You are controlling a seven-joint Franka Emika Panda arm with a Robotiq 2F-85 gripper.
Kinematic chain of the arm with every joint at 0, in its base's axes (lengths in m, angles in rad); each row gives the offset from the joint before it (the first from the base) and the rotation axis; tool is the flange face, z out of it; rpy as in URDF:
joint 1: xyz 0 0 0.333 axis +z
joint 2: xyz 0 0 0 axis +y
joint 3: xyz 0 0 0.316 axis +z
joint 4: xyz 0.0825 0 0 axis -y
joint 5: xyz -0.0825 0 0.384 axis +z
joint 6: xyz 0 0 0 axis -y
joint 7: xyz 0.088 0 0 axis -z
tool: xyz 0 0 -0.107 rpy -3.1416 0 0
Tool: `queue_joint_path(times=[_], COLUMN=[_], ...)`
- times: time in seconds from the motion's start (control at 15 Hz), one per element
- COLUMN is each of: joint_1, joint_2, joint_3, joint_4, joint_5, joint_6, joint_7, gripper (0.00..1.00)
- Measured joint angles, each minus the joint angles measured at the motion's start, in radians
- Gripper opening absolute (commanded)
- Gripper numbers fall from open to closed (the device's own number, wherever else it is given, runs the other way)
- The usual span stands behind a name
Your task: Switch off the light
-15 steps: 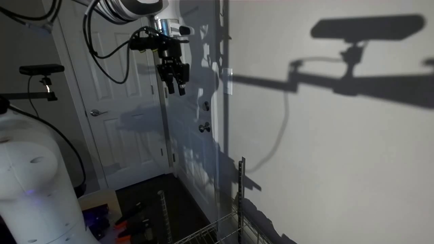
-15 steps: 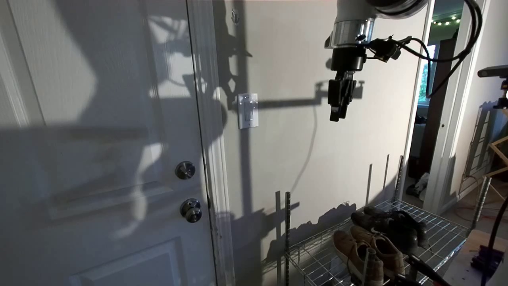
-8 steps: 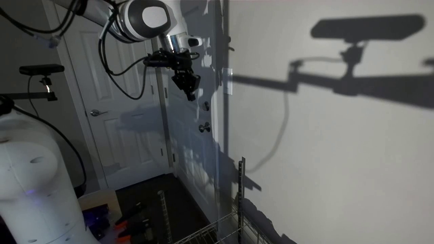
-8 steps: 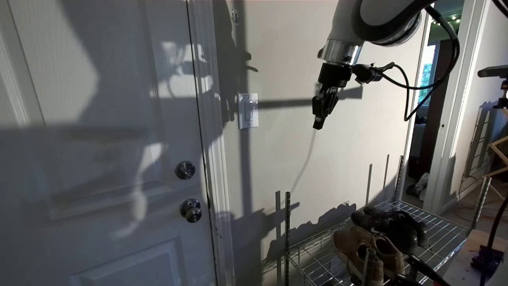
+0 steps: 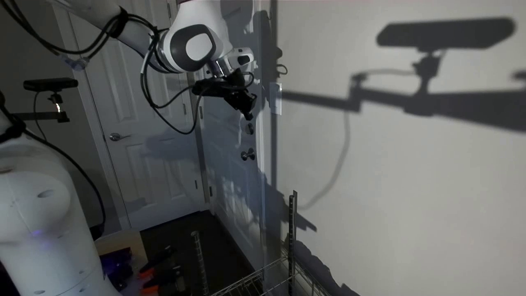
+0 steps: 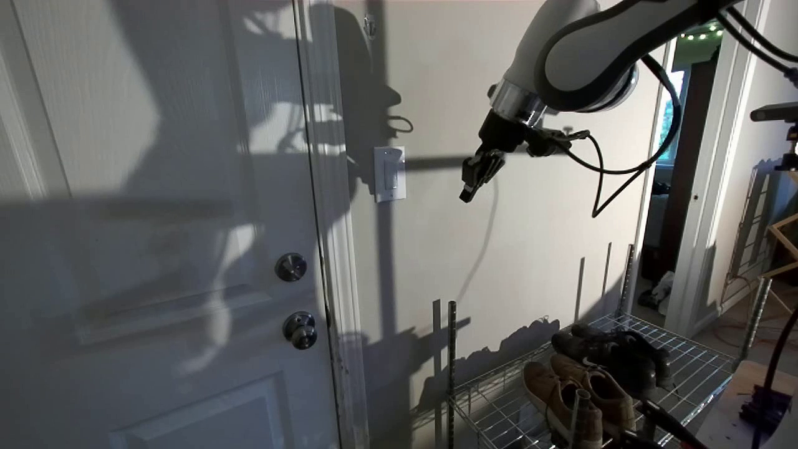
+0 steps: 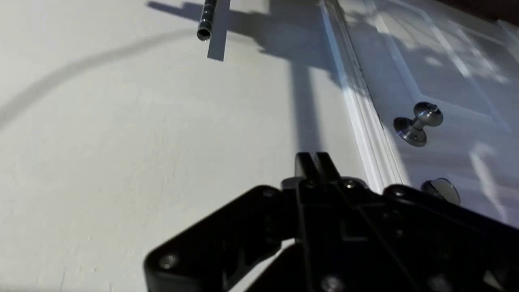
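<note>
A white light switch plate (image 6: 390,173) with an upright slider or rocker is fixed to the wall beside the door frame. The same plate (image 5: 275,98) appears edge-on in an exterior view. My black gripper (image 6: 466,194) points down and slantwise toward the wall, to the right of the plate and about level with its lower edge, apart from it in that view. In the wrist view the gripper (image 7: 314,155) has its two fingertips side by side with only a thin slit between them, holding nothing. That view does not show the switch. The light itself is out of view.
Left of the plate are the white door frame (image 6: 340,224), a deadbolt (image 6: 291,267) and a door knob (image 6: 301,330). Below stands a wire rack (image 6: 486,419) with a metal post (image 6: 452,355), brown shoes (image 6: 592,390) and black shoes (image 6: 617,362). A cable (image 5: 172,127) loops from the wrist.
The arm has swung toward the switch, leftward in an exterior view, tilting the gripper slantwise. Its fingers, apart a second ago, have come together.
</note>
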Motion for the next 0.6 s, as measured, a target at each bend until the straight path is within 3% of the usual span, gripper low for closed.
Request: queue_joint_path(times=[0.6], joint_1=[0.045], joint_2=[0.086], joint_3=[0.004], joint_4=[-0.001], joint_5=[0.000], joint_6=[0.254], joint_7=[0.000], gripper=[0.07])
